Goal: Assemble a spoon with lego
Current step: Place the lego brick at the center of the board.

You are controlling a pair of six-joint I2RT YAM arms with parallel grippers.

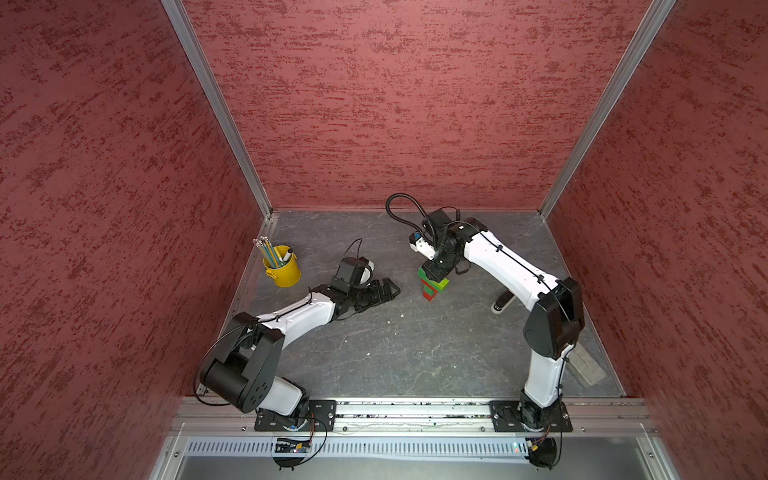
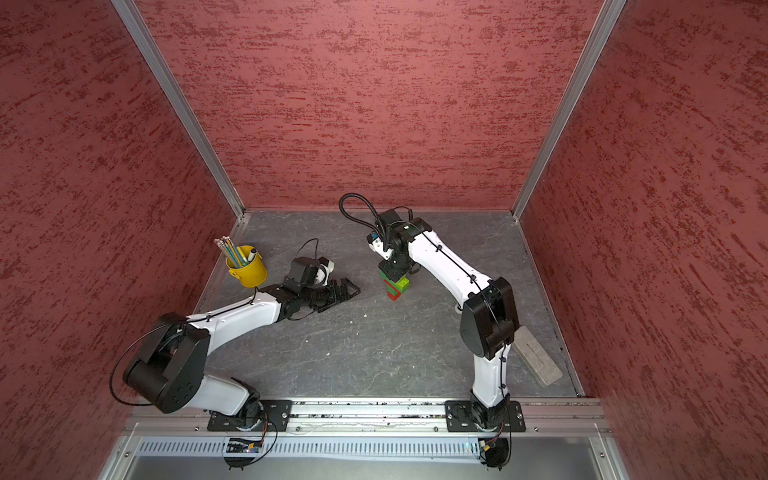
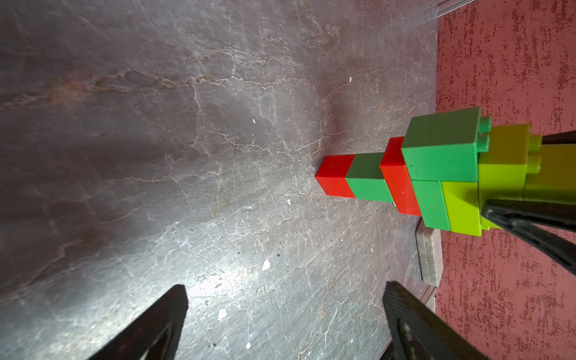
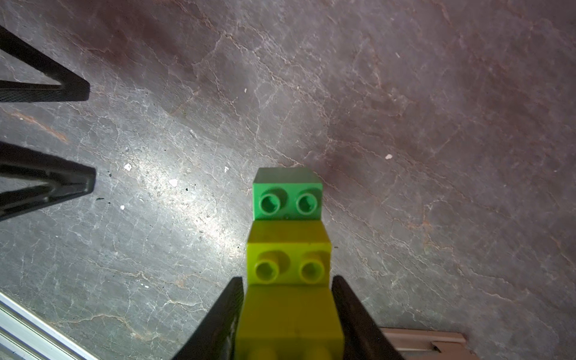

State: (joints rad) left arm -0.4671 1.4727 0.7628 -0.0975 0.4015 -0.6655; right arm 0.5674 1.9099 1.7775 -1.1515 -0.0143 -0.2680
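Note:
The spoon (image 1: 432,286) (image 2: 397,286) stands upright on the grey table: a red and dark green stem with a red, dark green and lime head (image 3: 436,174) on top. My right gripper (image 1: 436,270) (image 4: 286,280) comes down from above. Its fingers (image 4: 224,311) flank the top lime brick (image 4: 288,265) closely, and whether they press on it is unclear. To the left of the spoon, my left gripper (image 1: 388,291) (image 3: 285,288) lies low over the table. It is open and empty, and its fingertips (image 4: 78,180) point at the spoon.
A yellow cup (image 1: 284,270) (image 2: 249,272) of pencils stands at the back left. A grey block (image 1: 586,365) (image 3: 430,255) lies by the right wall. A small white and black object (image 1: 500,303) sits under the right arm. Red walls enclose the table on three sides.

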